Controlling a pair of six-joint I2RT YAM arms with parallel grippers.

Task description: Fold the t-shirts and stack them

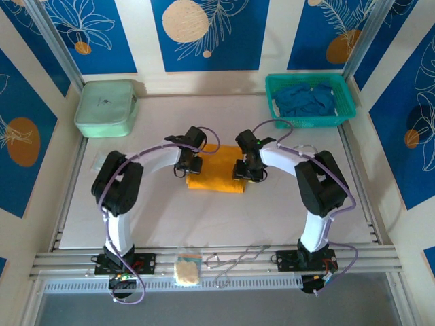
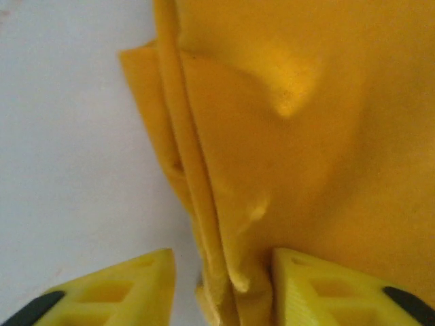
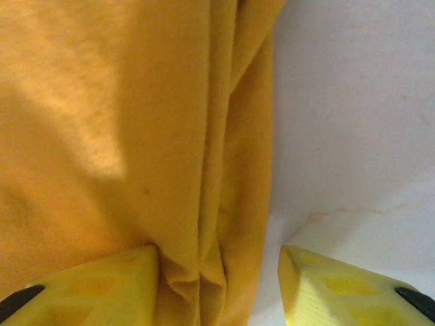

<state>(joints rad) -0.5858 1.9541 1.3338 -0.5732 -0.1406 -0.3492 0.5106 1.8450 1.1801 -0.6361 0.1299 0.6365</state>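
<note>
Mustard-orange soft cloth t-shirt (image 1: 216, 170) sits mid-table, folded into a compact rectangle. Left gripper (image 2: 223, 261) and right gripper (image 3: 219, 255) straddle its left and right edges, jaws apart, not clamped yet. Guessing next they'd pinch together and lift evenly. Deep blue t-shirts (image 1: 306, 100) wait far right.

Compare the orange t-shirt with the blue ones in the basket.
The mustard-orange t-shirt lies folded into a flat rectangle; the blue t-shirts are a crumpled heap. The orange one sits on the table; the blue ones lie in the teal basket. Both are plain soft cloth.
</note>
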